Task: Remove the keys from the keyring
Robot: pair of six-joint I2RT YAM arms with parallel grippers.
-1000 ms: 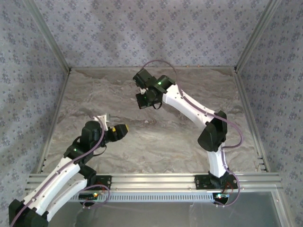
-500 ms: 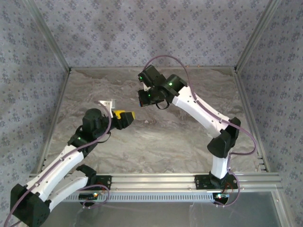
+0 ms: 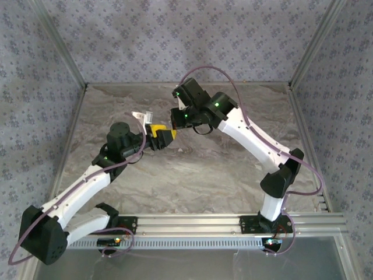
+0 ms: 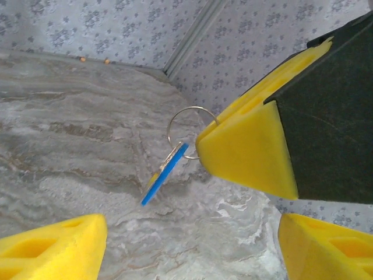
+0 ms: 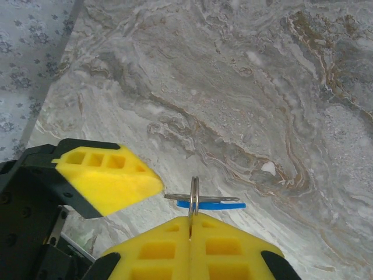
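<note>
Right now I see the right end effector [image 5: 191,227] clamped on a thin wire keyring [image 4: 189,125]. The keys [image 4: 165,174] dangle from it: a flat bright blue piece backed by pale metal, over the marbled grey table [image 4: 70,146]. My left end effector [image 4: 192,233] sits just beside them, its yellow foam fingers [image 4: 55,245] spread apart.

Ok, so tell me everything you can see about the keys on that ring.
The keys are a tiny bunch: a flat bright blue piece with a pale silvery metal blade lying against it, both threaded on a thin silvery wire ring. The bunch dangles from the ring, apparently clear of the marbled table. The right end effector is shut on the ring, not on the keys. The left end effector is open close by and touches neither.
</note>
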